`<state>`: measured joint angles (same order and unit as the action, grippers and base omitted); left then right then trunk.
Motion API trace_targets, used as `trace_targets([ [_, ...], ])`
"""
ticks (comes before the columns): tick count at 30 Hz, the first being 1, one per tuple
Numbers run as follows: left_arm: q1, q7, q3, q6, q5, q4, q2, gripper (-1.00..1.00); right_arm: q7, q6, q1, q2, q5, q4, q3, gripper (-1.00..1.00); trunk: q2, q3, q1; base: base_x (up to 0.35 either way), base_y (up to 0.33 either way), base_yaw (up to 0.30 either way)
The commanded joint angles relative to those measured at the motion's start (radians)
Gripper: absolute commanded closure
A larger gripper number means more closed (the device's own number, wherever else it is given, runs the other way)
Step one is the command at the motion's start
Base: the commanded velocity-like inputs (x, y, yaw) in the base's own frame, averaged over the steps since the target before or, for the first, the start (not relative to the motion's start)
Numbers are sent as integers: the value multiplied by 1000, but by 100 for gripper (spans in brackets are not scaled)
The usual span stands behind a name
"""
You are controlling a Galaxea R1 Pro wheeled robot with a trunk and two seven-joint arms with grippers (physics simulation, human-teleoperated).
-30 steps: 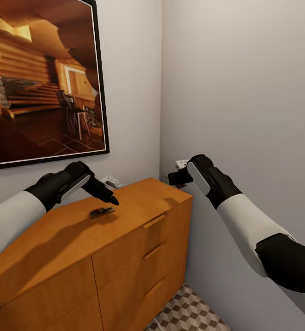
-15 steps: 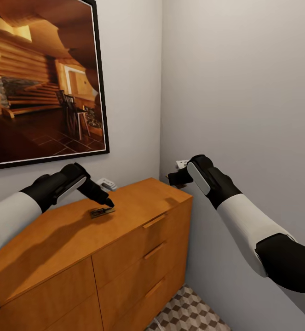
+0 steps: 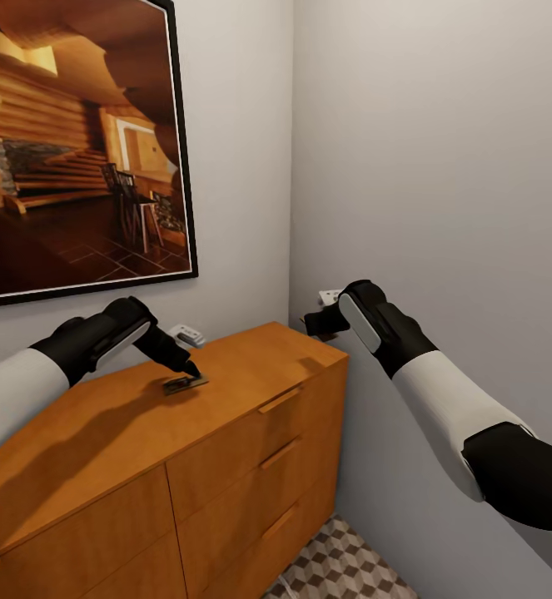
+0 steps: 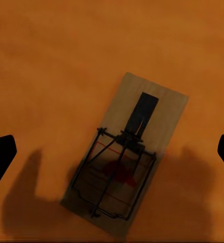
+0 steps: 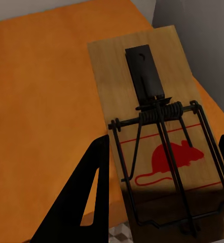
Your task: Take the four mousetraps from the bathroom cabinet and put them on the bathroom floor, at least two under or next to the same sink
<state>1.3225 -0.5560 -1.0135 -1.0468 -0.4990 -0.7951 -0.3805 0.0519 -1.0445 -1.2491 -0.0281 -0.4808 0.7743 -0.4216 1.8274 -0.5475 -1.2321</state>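
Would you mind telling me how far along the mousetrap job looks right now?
Early on. No trap shows on the patterned floor. The right pincer is shut on one mousetrap. The left pincer is open, straddling a second mousetrap on the cabinet top. Left: grasp it, then place all four.

Head looks down; wrists closely overlook the cabinet [image 3: 226, 399] top.

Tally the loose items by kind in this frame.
Mousetraps: 2, one on the cabinet under the left gripper at, one in the right gripper at
Total: 2
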Motion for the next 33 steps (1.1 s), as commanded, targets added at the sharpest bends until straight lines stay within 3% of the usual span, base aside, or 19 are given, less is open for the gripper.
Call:
trace_targets([
  [1, 1, -7, -4, 0, 5, 1, -1, -100, 5, -3, -1, 0, -7, 0, -2, 100, 1, -1, 0, 0, 0, 0],
  [24, 2, -7, -7, 0, 5, 69, 9, -100, 5, -3, -1, 0, -7, 2, -2, 100, 1, -1, 0, 0, 0, 0],
  [33, 2, -7, -6, 0, 6, 113, 27, -100, 4, -3, -1, 0, -8, 2, -2, 100, 1, -1, 0, 0, 0, 0],
])
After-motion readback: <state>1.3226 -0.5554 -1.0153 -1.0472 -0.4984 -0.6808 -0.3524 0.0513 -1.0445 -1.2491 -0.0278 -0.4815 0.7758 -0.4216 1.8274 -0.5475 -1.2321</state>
